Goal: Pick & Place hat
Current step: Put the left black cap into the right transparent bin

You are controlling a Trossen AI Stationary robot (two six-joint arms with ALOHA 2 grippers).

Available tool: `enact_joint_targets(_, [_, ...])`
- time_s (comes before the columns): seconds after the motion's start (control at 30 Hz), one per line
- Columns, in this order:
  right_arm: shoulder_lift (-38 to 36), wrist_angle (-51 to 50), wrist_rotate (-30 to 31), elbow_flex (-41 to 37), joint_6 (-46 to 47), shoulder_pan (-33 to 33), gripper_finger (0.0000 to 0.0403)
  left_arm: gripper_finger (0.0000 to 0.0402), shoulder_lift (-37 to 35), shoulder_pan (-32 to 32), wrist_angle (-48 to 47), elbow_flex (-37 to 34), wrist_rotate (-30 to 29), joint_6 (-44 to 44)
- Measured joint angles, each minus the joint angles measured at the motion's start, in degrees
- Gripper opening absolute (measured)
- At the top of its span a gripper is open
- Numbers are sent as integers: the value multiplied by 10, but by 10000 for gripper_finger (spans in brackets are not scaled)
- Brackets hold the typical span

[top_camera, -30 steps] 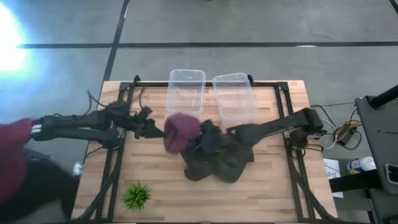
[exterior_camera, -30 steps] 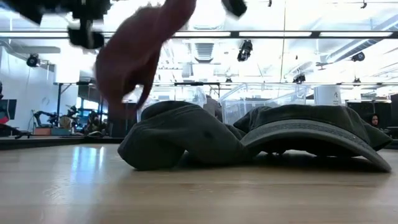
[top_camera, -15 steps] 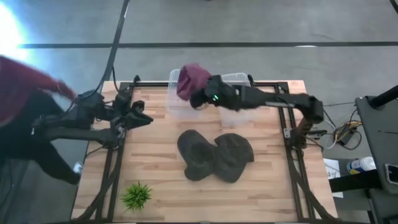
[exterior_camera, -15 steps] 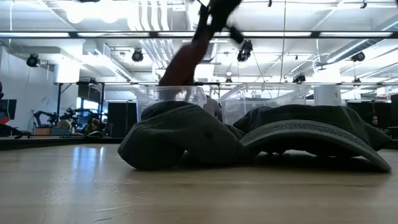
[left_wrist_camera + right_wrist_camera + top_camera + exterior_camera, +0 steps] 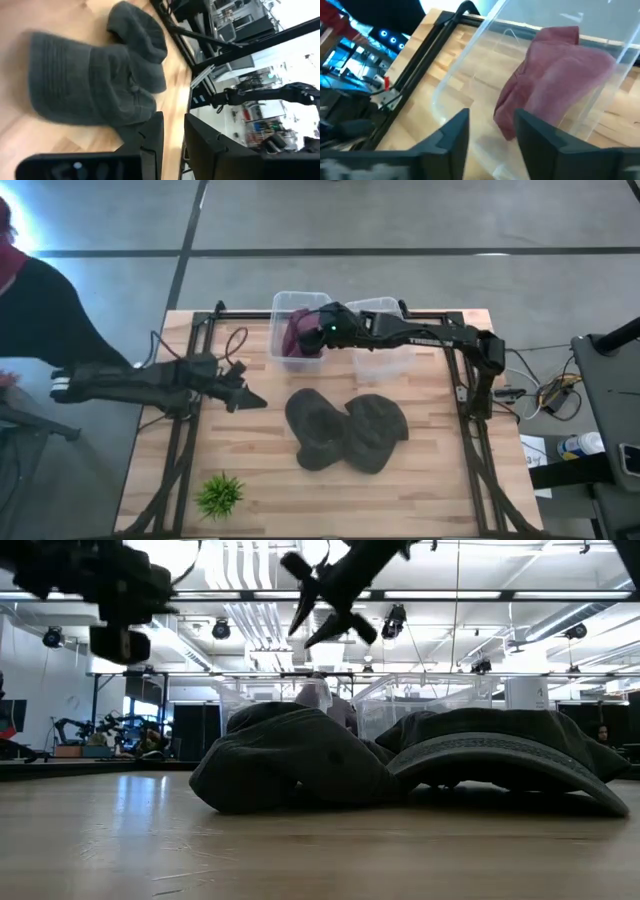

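Observation:
A maroon hat (image 5: 297,340) lies crumpled inside the left clear bin (image 5: 300,298) at the table's far side; it also shows in the right wrist view (image 5: 555,75). My right gripper (image 5: 319,331) hovers open just above and beside it, touching nothing (image 5: 490,117). My left gripper (image 5: 254,400) is open and empty over the table's left middle, its fingers pointing toward two dark grey hats (image 5: 318,428) (image 5: 378,430) that lie side by side on the wood. They also show in the left wrist view (image 5: 75,85).
A second clear bin (image 5: 385,365) stands right of the first. A small green plant (image 5: 220,495) sits near the front left corner. A person in dark and red clothes stands off the table's left edge (image 5: 40,300). Bare wood lies along the near edge.
My right gripper has carried the maroon hat up from the table's middle to the far side, over the left bin, and let go. The hat now lies in the bin. My left arm drew back toward the left edge, then came forward again.

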Motion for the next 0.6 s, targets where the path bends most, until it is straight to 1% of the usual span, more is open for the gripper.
enact_joint_targets(0.07, [-24,-33,6,0,-6,23,190,71,9,-10,46,-37,0,-20])
enact_joint_targets(0.1, [-37,-57,11,0,-8,41,201,71,15,-17,87,-53,0,-32])
enact_joint_targets(0.2, [-67,-169,41,1,8,110,226,71,35,-34,205,-91,0,-55])
enact_joint_targets(0.27, [-73,-261,53,1,60,161,235,71,55,-44,244,-103,0,-67])
enact_joint_targets(0.33, [-73,-349,48,-1,138,207,238,71,83,-53,240,-103,0,-71])
enact_joint_targets(0.4, [-71,-394,49,-12,216,249,238,71,114,-59,235,-95,0,-64])
enact_joint_targets(0.47, [-69,-384,50,-36,291,285,236,71,156,-63,240,-80,-4,-45])
enact_joint_targets(0.5, [-67,-361,48,-51,321,298,235,71,177,-63,235,-72,-7,-32])
enact_joint_targets(0.6, [-59,-227,46,-100,381,321,229,71,233,-62,205,-47,-25,2])
